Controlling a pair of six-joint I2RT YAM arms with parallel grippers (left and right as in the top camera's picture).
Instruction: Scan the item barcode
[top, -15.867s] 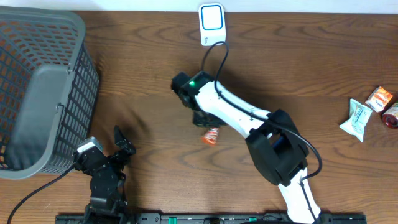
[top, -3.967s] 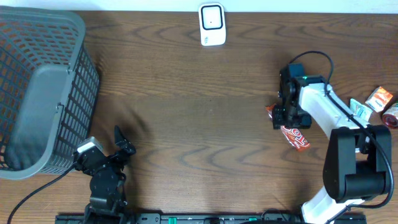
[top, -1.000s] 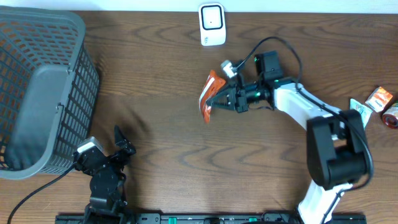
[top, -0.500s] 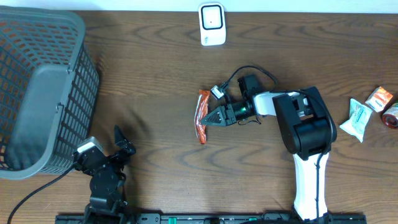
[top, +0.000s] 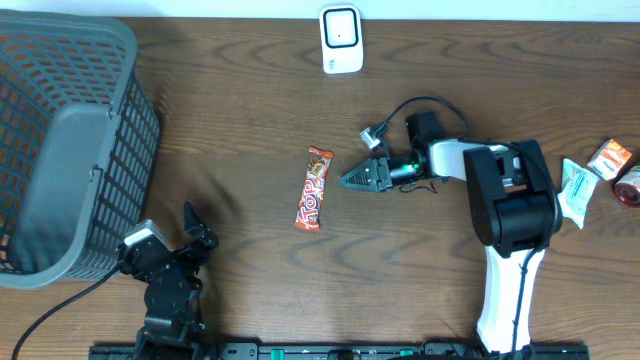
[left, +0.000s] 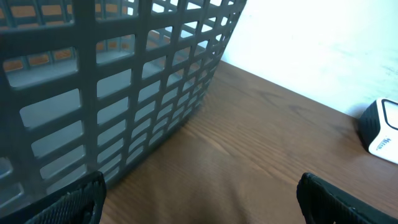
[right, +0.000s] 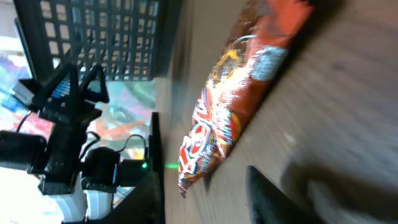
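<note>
— Two questions: where's the bar, and what's the right gripper doing?

— Bar (top: 313, 188) lies flat on the counter (top: 250, 120), about mid-way across, brand print up. My right gripper (top: 348, 181) sits low just beside its right edge, tips aimed at it, not touching. It holds nothing. The jaws stand partly open; whether they're moving I can't tell.

— Left side?

— Left gripper (left: 199, 205) is parked near the basket (top: 70, 140), jaws wide, empty. Not in play.

— Scan done?

— I'd say no. Scanner (top: 340, 38) is at the far edge, well apart from the bar, and nothing faces it. No barcode shows on the upper face in either view, so I reckon it's on the underside.

— Which step, then?

— Looks like a re-grip: bar on the counter, waiting to be taken at a better angle. Next move calls for a pinch across the narrow width near one end. Then lift, roll the wrist so the back faces the scanner window, and hold it near and square.

— Risk?

— Wrapper looks slick and thin. A low approach may shove it rather than pinch it.
</note>
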